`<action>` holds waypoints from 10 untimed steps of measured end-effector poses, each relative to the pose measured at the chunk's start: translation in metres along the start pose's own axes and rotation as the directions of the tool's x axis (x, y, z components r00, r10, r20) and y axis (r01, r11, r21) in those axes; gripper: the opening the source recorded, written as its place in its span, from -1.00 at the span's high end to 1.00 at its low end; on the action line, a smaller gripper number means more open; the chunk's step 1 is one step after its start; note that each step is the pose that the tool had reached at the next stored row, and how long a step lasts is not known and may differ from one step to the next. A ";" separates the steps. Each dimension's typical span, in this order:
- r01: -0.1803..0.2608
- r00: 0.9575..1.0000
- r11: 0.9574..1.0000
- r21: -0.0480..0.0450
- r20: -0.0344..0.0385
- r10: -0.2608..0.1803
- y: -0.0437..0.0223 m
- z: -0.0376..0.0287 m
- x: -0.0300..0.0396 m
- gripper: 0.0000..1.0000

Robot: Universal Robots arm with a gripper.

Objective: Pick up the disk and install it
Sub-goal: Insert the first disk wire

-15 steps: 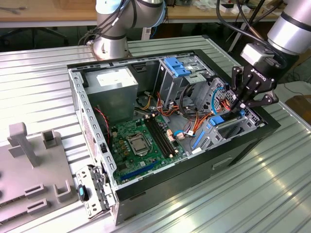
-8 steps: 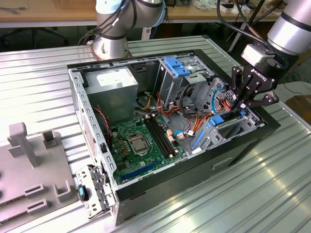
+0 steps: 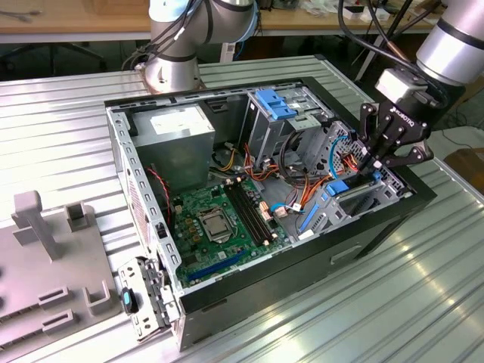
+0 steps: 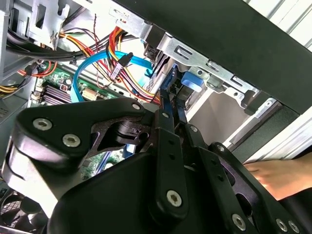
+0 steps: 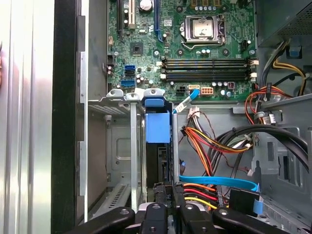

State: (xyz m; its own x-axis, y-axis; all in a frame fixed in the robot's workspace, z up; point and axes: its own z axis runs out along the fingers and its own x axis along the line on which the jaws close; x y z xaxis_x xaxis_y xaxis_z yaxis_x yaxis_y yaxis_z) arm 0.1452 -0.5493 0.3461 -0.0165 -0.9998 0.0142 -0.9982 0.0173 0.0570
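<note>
Blue-railed, the disk (image 5: 157, 127) stands edge-on inside the drive bay (image 5: 119, 146), with the gripper (image 5: 165, 191) fingers clamped on it. Pushing straight along the bay, clear of adjacent cables (image 5: 214, 141), seems wisest.

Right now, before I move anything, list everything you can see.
case: one, black, open, on the table
motherboard: one, green, case floor
power supply: one, grey, inside case, exterior view's left
cage: one, metal, blue tab, inside case
cables: many, red, orange, blue, inside case
disk: one, dark, blue rails, on edge in the bay
fixture: one, grey, table, exterior view's left
arm base: one, silver, behind case
hand: one, outside the case
gripper: one, black, jaws shut on the disk
</note>
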 end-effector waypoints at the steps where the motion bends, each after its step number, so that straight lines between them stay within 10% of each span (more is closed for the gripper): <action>1: 0.000 1.000 1.000 0.000 0.000 0.000 0.0000 0.0000 0.0000 0.67; 10: 0.000 1.000 1.000 0.000 0.000 0.000 0.0001 -0.0017 0.0001 0.67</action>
State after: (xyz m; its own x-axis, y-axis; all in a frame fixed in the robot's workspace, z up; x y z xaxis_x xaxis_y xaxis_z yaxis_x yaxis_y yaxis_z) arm 0.1452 -0.5493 0.3478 -0.0164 -0.9998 0.0140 -0.9982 0.0172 0.0570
